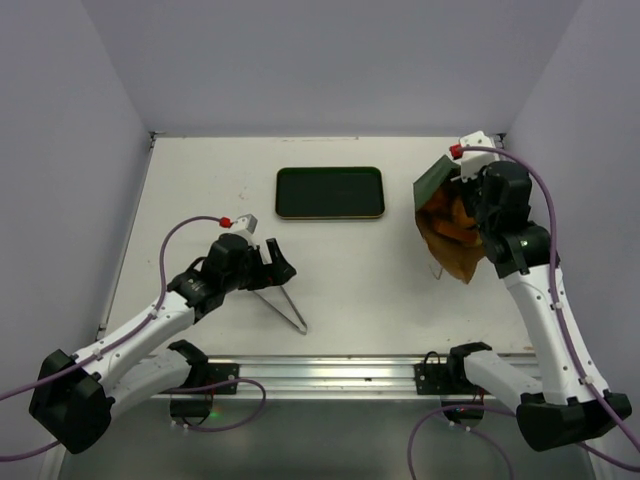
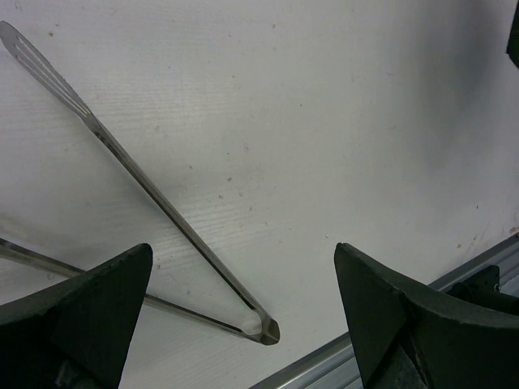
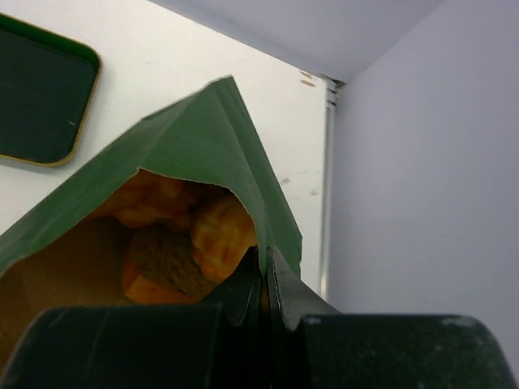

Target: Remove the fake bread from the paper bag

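The paper bag (image 1: 447, 232), dark green outside and brown inside, hangs tilted at the right side of the table with its mouth turned toward the camera. My right gripper (image 3: 265, 255) is shut on the bag's green wall (image 3: 195, 154), one finger inside and one outside. Inside the bag lies the fake bread (image 3: 217, 231): orange-yellow pieces and a brown toast-like slice (image 3: 162, 259). In the top view the right gripper (image 1: 466, 192) sits at the bag's upper rim. My left gripper (image 1: 276, 262) stands open low over the table at the left, with nothing between its fingers (image 2: 243, 251).
Metal tongs (image 1: 285, 305) lie on the table just in front of the left gripper, their hinged end (image 2: 263, 328) below its fingers. A flat dark green tray (image 1: 330, 192) lies at the back centre. An aluminium rail (image 1: 330, 365) runs along the near edge.
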You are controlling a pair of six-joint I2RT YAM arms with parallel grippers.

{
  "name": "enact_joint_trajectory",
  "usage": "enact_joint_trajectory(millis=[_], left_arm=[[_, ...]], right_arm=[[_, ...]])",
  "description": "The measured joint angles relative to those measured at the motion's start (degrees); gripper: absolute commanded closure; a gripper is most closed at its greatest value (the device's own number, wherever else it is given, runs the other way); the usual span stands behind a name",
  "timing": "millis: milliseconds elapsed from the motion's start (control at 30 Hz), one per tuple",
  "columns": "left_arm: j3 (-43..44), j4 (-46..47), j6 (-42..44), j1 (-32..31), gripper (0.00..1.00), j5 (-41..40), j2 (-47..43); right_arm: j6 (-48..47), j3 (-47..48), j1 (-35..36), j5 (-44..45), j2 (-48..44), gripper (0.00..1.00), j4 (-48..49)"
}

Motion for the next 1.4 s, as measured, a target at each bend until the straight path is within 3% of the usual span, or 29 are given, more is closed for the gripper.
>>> enact_joint_trajectory(millis=[267, 633, 1000, 1200, 1400], left_arm=[[-0.37, 0.07, 0.02, 0.0, 0.02, 0.07, -0.02], [-1.36, 1.03, -0.09, -0.02, 0.05, 0.28, 3.04], [-1.4, 3.02, -1.07, -1.05, 0.05, -1.07, 9.77], [0.9, 3.54, -2.16, -2.12, 0.14, -4.37, 16.44], [5.07, 0.35, -4.59, -6.01, 0.08, -9.38, 18.38]], right_arm=[[6.78, -13.16, 0.28, -12.85, 2.71, 1.0, 3.3], [12.37, -15.61, 0.13, -23.89, 3.13, 1.0, 3.37], [16.74, -15.63, 0.13, -28.33, 5.51, 1.0, 5.51], [18.86, -15.61, 0.15, -29.24, 8.31, 1.0, 7.34], [19.78, -15.45, 0.15, -28.96, 8.52, 1.0, 8.13]])
